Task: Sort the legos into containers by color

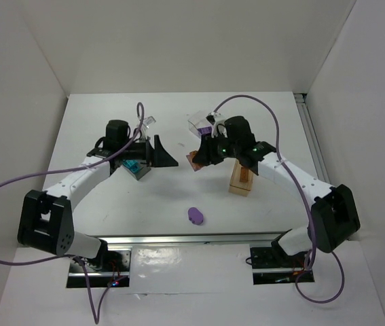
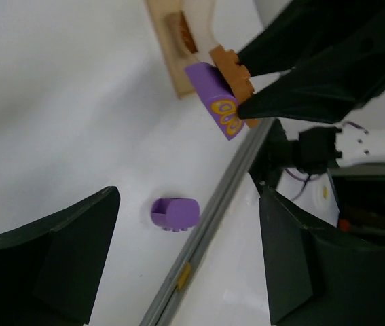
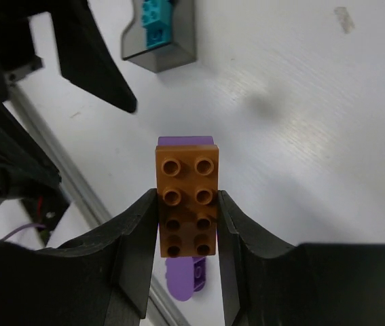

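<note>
My right gripper (image 1: 199, 159) is shut on an orange-brown lego (image 3: 187, 204) and holds it above the table. A purple lego (image 2: 212, 98) with a yellow print is stuck under the orange-brown one. It peeks out behind it in the right wrist view (image 3: 187, 140). The flat purple oval piece (image 1: 194, 215) lies on the table near the front, and also shows in the left wrist view (image 2: 175, 212). My left gripper (image 1: 159, 153) is open and empty beside the dark-grey container (image 1: 138, 170), which holds teal lego (image 3: 155, 17). The tan container (image 1: 241, 178) and the clear container (image 1: 202, 124) stand by the right arm.
A metal rail (image 1: 192, 239) runs along the table's front edge. White walls close in the left, right and back. Purple cables (image 1: 246, 100) loop over both arms.
</note>
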### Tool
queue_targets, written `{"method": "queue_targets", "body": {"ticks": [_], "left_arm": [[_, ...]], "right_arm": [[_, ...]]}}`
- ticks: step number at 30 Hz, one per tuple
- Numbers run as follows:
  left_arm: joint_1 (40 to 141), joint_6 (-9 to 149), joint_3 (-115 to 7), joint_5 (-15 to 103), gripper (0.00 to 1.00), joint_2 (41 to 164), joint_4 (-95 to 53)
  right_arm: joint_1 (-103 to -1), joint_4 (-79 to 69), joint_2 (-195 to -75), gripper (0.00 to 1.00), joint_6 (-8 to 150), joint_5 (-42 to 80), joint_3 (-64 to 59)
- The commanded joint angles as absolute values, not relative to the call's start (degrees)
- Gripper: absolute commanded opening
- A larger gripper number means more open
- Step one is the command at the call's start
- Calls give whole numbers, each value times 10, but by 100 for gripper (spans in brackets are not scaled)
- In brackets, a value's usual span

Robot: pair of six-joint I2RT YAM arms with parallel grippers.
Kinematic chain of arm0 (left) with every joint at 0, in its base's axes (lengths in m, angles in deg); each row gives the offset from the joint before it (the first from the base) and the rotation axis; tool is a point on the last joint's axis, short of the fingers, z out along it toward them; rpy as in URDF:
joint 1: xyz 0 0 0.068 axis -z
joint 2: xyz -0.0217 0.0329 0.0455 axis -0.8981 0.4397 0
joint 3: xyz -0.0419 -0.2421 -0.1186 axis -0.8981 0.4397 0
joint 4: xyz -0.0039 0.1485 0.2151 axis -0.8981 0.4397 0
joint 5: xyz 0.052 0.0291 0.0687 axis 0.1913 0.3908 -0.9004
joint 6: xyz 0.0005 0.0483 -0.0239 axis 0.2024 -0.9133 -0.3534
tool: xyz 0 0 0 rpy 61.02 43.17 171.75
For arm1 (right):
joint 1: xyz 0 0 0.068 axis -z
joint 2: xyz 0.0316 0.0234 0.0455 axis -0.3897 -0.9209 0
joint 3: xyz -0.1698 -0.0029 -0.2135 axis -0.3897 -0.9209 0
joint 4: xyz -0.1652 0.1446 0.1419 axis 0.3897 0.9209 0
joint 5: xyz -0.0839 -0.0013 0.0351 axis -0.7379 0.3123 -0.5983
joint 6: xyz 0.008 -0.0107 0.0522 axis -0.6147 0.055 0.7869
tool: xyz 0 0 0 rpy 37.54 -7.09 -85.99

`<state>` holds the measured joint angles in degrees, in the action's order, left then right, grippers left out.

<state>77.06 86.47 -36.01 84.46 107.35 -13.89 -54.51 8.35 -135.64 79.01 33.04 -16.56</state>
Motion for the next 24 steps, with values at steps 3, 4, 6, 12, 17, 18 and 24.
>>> {"method": "queue_targets", "body": {"ticks": [3, 4, 6, 12, 17, 18, 24], "left_arm": [[814, 884, -347, 968, 89, 1080, -321], [824, 889, -353, 968, 89, 1085, -328], [833, 894, -353, 968, 89, 1092, -346], [846, 884, -365, 968, 83, 1115, -354], [846, 895, -365, 965, 80, 1126, -378], [846, 895, -365, 965, 80, 1126, -393], [846, 934, -360, 986, 78, 1131, -453]], "right_arm": [[-513, -4, -1326, 29, 834, 523, -191], [-505, -4, -1326, 29, 834, 545, -191], [-500, -13, -1326, 29, 846, 561, -191], [-476, -58, -1316, 29, 878, 615, -203], [-476, -51, -1311, 29, 873, 633, -203], [-476, -51, -1311, 29, 873, 633, -203], [-476, -68, -1311, 29, 884, 665, -208]]}}
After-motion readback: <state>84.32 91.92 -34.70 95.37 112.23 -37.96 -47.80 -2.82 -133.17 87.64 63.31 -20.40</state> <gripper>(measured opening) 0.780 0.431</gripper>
